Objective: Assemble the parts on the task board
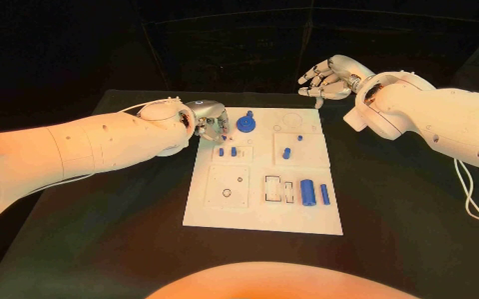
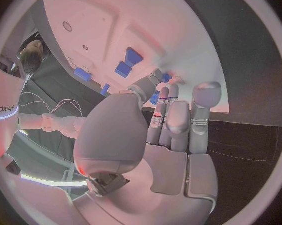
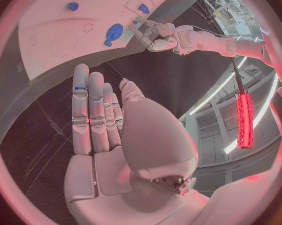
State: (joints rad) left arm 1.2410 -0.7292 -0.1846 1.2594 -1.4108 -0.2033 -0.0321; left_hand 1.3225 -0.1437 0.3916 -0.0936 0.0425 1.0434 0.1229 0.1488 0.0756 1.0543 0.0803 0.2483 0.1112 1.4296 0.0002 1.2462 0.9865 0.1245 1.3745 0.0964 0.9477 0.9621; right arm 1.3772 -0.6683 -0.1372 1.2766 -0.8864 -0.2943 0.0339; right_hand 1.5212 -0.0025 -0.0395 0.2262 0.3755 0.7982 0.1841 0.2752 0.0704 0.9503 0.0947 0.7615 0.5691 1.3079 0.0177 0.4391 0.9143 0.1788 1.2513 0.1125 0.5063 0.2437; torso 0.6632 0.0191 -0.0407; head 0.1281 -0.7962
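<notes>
Head view: white task board [image 1: 261,205] carries scattered blue parts [image 1: 309,192]. Left hand [image 1: 208,120] at its far-left edge, right hand [image 1: 330,79] beyond; wrist views show the left hand's fingers [image 3: 88,110] nearly closed around a small blue part, the right hand empty.

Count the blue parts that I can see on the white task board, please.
8. One large part near the left hand, one dot, two small ones, one mid-right, two cylinders, one tiny. The fingers may hide more.

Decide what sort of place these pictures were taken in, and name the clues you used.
Probably a robotics lab or test cell. A white task board with small blue parts lies on a black table, dark screens stand behind it, and the right wrist view shows cluttered benches.
</notes>
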